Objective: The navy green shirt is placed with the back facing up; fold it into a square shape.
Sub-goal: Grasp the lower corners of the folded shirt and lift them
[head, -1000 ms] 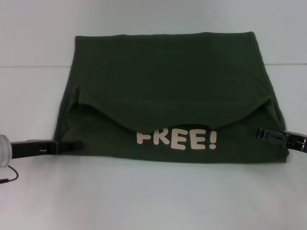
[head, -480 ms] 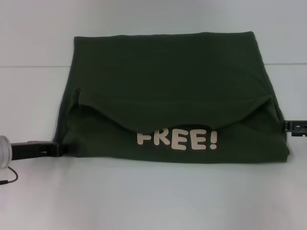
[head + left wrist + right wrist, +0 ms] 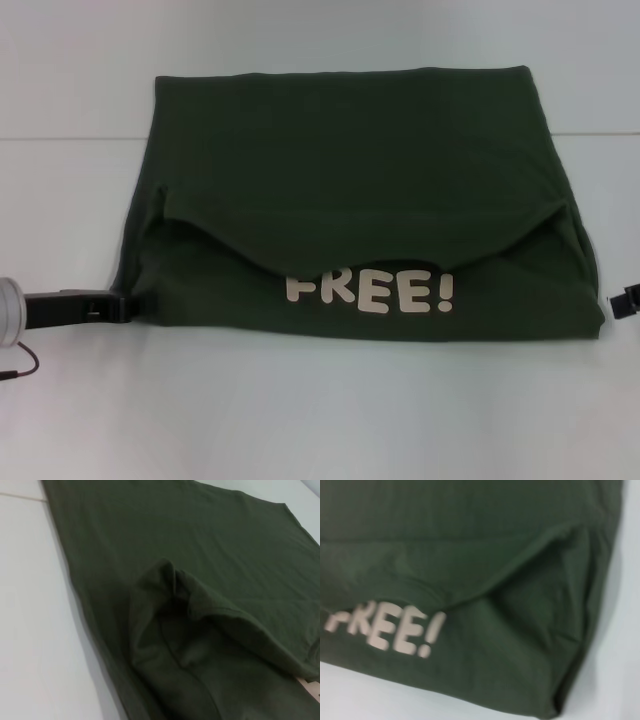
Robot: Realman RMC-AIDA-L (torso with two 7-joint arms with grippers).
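The navy green shirt [image 3: 350, 190] lies on the white table, folded into a broad block. Its near layer shows the white "FREE!" lettering [image 3: 368, 291] under a sagging folded-over edge. The left wrist view shows the pocket of that fold on the shirt [image 3: 190, 605]; the right wrist view shows the shirt's [image 3: 470, 545] near right corner and the lettering [image 3: 385, 630]. My left gripper [image 3: 118, 306] sits low on the table at the shirt's near left corner. My right gripper [image 3: 626, 300] barely shows at the right edge, just clear of the shirt's near right corner.
The white table [image 3: 320, 410] spreads around the shirt, with a seam line [image 3: 60, 138] crossing it at the back. A thin cable [image 3: 20, 368] hangs from my left arm at the near left.
The left gripper stayed at the shirt's near left corner; the right one slid right almost out of view. The shirt's fold stayed put.
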